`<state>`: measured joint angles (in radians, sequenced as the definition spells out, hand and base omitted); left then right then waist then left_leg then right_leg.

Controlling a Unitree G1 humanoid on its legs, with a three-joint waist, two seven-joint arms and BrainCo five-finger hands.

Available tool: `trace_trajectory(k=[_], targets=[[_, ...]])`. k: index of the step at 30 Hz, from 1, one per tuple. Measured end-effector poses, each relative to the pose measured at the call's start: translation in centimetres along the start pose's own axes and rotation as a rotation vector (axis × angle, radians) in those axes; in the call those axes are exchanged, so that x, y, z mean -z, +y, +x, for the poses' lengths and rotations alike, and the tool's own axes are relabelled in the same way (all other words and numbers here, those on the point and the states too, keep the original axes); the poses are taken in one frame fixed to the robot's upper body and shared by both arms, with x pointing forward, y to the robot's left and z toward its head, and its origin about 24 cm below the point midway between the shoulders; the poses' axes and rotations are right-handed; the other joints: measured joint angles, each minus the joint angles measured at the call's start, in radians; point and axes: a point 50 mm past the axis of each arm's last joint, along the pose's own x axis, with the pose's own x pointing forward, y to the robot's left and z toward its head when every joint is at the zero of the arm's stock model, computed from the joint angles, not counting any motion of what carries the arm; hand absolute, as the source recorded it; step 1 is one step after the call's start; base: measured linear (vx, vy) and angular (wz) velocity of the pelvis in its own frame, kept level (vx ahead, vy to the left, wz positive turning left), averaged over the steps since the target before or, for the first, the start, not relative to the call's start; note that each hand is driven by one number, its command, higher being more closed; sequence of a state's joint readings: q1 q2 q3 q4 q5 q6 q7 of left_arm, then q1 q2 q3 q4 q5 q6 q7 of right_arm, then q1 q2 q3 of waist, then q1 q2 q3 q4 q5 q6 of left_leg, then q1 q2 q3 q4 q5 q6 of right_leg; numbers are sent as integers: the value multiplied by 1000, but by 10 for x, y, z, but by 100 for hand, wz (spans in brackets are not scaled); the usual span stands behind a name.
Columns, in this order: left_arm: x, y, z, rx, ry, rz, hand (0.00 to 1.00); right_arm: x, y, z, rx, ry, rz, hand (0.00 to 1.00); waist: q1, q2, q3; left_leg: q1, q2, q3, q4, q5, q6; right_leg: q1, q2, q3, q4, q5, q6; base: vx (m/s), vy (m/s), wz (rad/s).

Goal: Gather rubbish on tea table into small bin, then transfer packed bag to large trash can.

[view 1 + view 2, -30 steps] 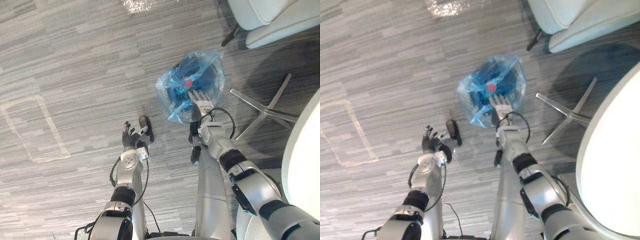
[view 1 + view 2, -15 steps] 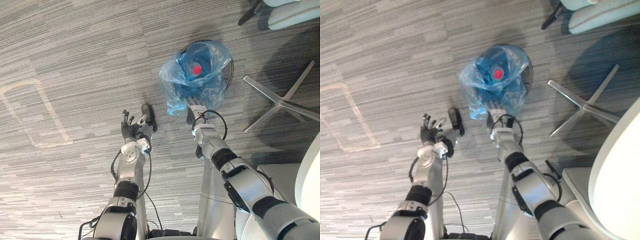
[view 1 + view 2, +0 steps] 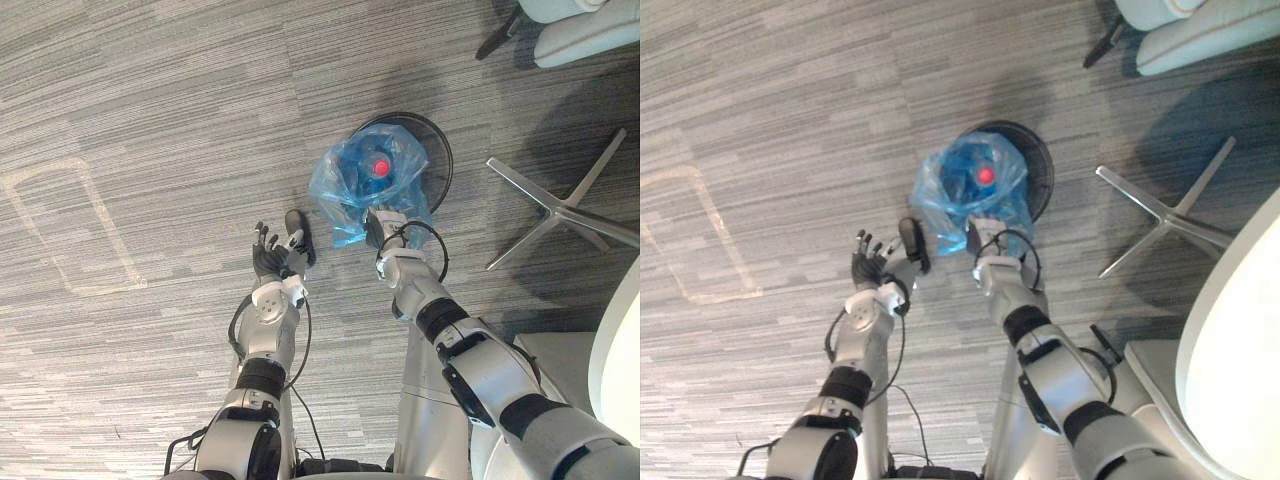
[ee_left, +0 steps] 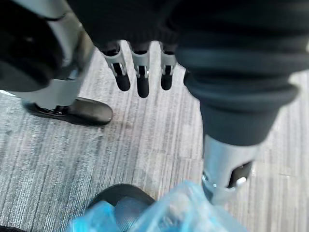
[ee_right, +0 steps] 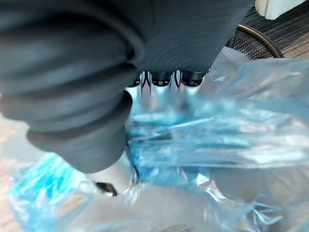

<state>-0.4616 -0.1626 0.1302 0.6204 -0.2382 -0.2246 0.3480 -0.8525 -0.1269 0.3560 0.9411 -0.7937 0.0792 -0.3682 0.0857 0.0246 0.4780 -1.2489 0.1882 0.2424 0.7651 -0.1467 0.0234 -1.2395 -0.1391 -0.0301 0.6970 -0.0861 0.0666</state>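
Blue rubbish bag hangs at the upper centre of the left eye view, partly over a black wire bin standing on grey carpet. A red item shows inside the bag. Below it the right hand meets the bag's lower edge. At centre-left the left hand is empty. A silver table base lies at right.

In the left wrist view the fingers are straight, with the bag past them.

In the right wrist view the fingers and thumb pinch bunched blue film.
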Motion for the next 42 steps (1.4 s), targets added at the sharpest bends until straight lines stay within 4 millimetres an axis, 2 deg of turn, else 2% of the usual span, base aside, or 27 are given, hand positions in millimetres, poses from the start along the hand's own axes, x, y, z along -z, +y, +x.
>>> trace_trajectory(k=[5, 11, 18, 23, 25, 26, 29, 30, 33, 36, 40, 42], targets=[[1, 5, 1, -17, 19, 5, 0, -9, -16, 2, 78, -23, 124, 100, 5, 4, 2, 27, 3, 0, -2, 1, 1, 33, 1, -5, -10, 2, 0, -4, -1, -1], [6, 16, 1, -50, 46, 18, 0, -15, -14, -8, 99, -50, 221, 100, 13, 5, 3, 87, 24, -6, -3, -6, -2, 115, 20, -18, -52, 16, -5, -8, -6, -9], [31, 45, -15, -71, 133, 141, 0, -14, 5, -43, 82, -44, 403, 100, 11, -1, 0, 318, 24, 2, -82, -19, -22, 355, 33, -27, -151, 21, -4, 11, -1, -4], [47, 60, -29, -38, 185, 235, 0, -15, 18, -71, 45, -32, 530, 100, 4, -19, -16, 530, 12, 3, -154, -16, -27, 567, 32, -49, -215, 10, -11, 66, -19, 6], [56, 71, -38, -30, 217, 280, 0, -15, 23, -83, 20, -28, 591, 100, 0, -33, -48, 613, 6, 4, -194, -14, -35, 653, 32, -59, -254, 6, -11, 81, -37, 7], [64, 79, -46, -34, 255, 307, 0, -16, 28, -93, 4, -20, 624, 100, -5, -46, -87, 657, 2, 4, -221, -12, -38, 697, 33, -66, -279, 6, -11, 91, -35, 6], [76, 90, -59, -30, 312, 340, 0, -18, 36, -106, -34, -14, 665, 100, -16, -68, -136, 746, -9, 7, -282, -7, -52, 786, 33, -72, -342, 8, -11, 108, -29, 6], [86, 96, -71, -14, 354, 378, 0, -20, 43, -114, -70, -16, 684, 100, -23, -81, -181, 799, -15, 6, -328, 0, -63, 843, 37, -77, -394, 15, -10, 93, -21, 5], [100, 99, -83, 59, 420, 475, 0, -23, 51, -122, -137, -21, 722, 100, -34, -88, -239, 877, -34, -2, -415, 27, -74, 941, 43, -84, -516, 62, -8, 142, -11, 3], [104, 100, -88, 103, 433, 532, 0, -24, 54, -125, -173, -31, 735, 100, -42, -88, -258, 942, -50, -5, -477, 54, -76, 1025, 46, -88, -611, 100, -3, 141, 11, 4], [98, 102, -87, 150, 406, 578, 0, -20, 57, -128, -219, -34, 756, 100, -47, -86, -282, 1017, -69, -8, -531, 71, -77, 1097, 46, -87, -655, 110, 2, 86, 0, 2], [93, 100, -89, 189, 379, 597, 0, -19, 57, -132, -237, -35, 786, 100, -49, -84, -321, 1056, -77, -8, -576, 86, -81, 1121, 46, -84, -671, 111, 2, 50, -19, -2]])
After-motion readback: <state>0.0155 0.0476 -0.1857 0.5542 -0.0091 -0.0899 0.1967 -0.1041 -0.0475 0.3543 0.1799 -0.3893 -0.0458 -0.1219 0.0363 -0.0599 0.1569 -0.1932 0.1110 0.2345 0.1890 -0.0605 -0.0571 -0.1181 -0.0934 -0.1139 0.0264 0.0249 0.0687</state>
